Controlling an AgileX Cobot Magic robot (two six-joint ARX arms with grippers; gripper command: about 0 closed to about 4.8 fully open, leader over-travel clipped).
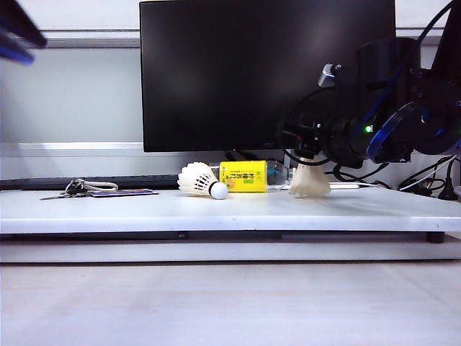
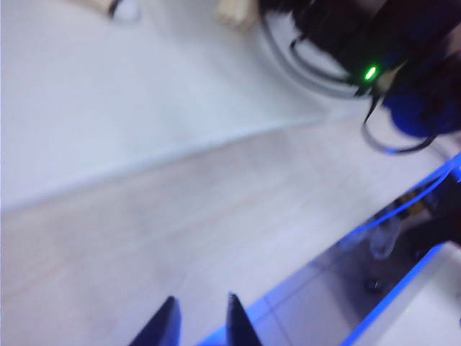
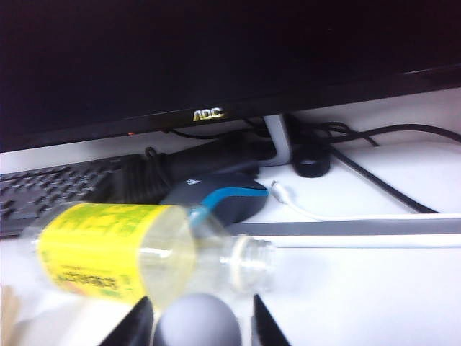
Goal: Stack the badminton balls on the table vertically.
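Pale wood-grain surface fills the foreground, w/ the white table slab raised just behind it. On the table, near its back edge: one shuttlecock lies on its side, long axis roughly level, cork tip toward the right & a bit toward the camera, skirt flaring left. Touching or just beside it, a clear bottle w/ yellow label lies flat along the back, partly blocking the gap between the two shuttlecocks. 2nd shuttlecock stands upright right of the bottle, skirt down on the table, cork end up & directly under the right gripper. Right wrist view shows the cork's round top between the two fingers, which stand apart on either side of it w/ visible gaps — partly open, no firm clamp evident. Left gripper hangs well off over the wood-grain surface, fingers close together w/ a narrow gap, holding nothing. Further left on the table: keys. Behind: keyboard, mouse, cables, big dark monitor.
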